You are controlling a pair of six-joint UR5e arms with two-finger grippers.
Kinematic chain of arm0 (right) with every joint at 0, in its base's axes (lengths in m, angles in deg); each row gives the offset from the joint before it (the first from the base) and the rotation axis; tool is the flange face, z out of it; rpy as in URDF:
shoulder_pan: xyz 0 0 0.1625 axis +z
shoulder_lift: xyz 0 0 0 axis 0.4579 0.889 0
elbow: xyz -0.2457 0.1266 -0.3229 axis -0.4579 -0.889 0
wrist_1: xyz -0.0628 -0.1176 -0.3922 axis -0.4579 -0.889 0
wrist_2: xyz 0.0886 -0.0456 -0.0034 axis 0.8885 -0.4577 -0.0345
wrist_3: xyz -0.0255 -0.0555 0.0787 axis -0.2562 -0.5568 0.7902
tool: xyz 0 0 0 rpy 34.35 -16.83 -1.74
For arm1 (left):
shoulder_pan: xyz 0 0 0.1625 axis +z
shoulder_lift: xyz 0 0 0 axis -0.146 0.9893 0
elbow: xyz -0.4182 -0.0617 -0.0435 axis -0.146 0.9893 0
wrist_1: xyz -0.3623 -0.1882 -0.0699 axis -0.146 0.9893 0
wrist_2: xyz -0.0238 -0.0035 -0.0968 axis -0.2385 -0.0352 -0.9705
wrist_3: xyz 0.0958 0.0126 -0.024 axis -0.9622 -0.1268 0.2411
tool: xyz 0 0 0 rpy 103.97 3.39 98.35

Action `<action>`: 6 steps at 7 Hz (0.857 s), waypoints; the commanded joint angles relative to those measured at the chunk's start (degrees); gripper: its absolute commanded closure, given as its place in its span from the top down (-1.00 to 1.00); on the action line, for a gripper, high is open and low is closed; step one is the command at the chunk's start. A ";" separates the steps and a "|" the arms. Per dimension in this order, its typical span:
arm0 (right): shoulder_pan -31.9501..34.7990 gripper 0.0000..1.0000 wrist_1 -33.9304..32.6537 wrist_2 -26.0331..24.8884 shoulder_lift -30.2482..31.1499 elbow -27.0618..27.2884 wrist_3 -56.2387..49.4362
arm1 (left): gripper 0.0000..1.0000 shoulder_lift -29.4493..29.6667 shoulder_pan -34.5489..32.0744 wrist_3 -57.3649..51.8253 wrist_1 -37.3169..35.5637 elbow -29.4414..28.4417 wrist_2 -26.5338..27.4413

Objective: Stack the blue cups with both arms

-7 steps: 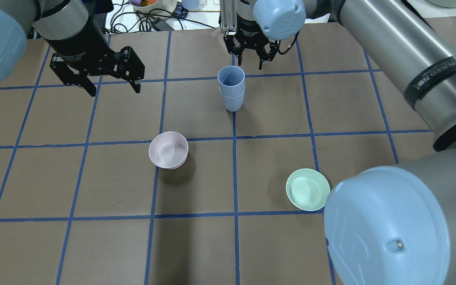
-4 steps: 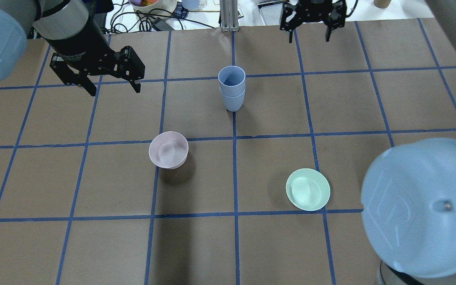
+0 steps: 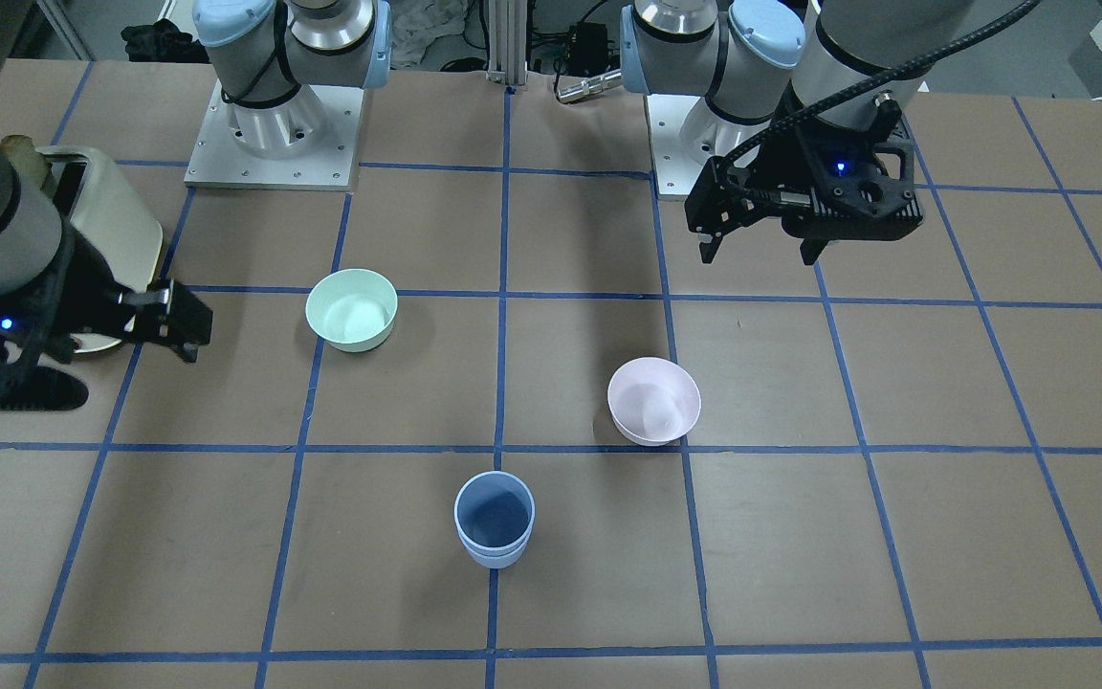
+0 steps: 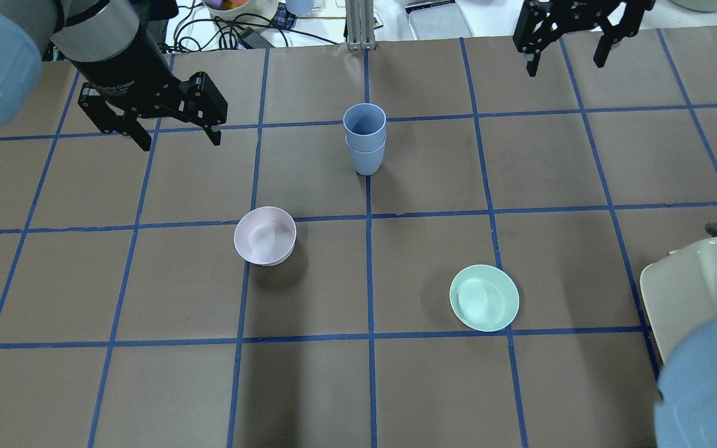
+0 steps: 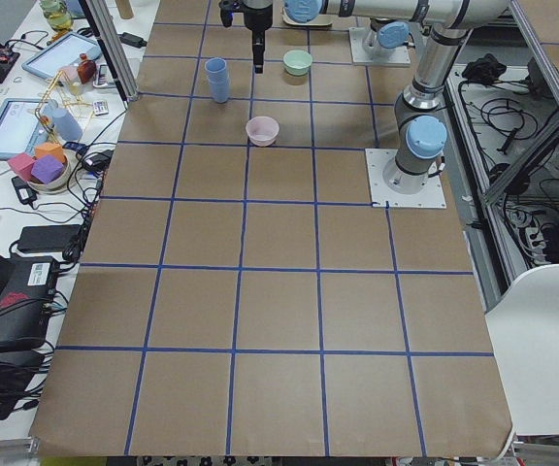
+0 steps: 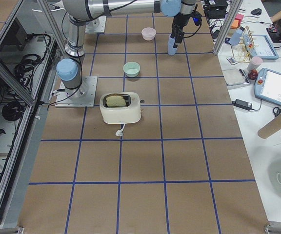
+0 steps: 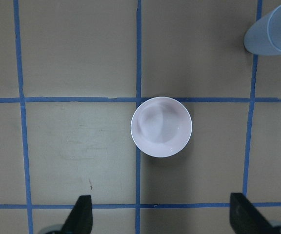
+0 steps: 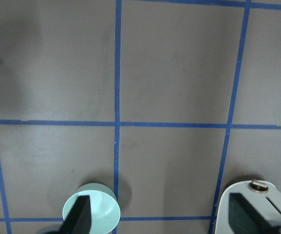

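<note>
The two blue cups (image 4: 365,140) stand nested as one upright stack on the table's far middle, on a blue grid line. The stack also shows in the front view (image 3: 494,522) and at the top right of the left wrist view (image 7: 272,31). My left gripper (image 4: 179,140) is open and empty, hovering to the left of the stack and well apart from it, above the pink bowl (image 7: 161,126). My right gripper (image 4: 565,65) is open and empty, high over the table's far right, well away from the stack.
A pink bowl (image 4: 265,236) sits left of centre. A mint-green bowl (image 4: 484,297) sits right of centre. A cream toaster (image 4: 694,280) stands at the right edge. Cables and clutter lie beyond the table's far edge.
My right gripper has swung from just behind the cup stack to the far right, open and empty throughout. The toaster has come into view. The left arm and the cups have not moved.
</note>
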 commanded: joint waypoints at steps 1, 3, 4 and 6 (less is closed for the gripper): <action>0.59 1.00 -4.95 0.10 13.95 14.38 -0.06 | 1.00 0.00 0.00 0.00 0.00 0.00 0.03; 0.77 1.00 -17.23 0.27 15.33 21.03 -0.58 | 1.00 0.00 0.00 0.00 0.00 0.00 0.03; 0.69 1.00 -17.74 1.66 15.24 21.04 -0.50 | 1.00 0.00 0.00 0.00 0.00 0.00 0.03; 0.69 1.00 -17.75 7.82 15.33 19.73 -0.50 | 1.00 0.00 0.00 0.00 0.00 0.00 0.03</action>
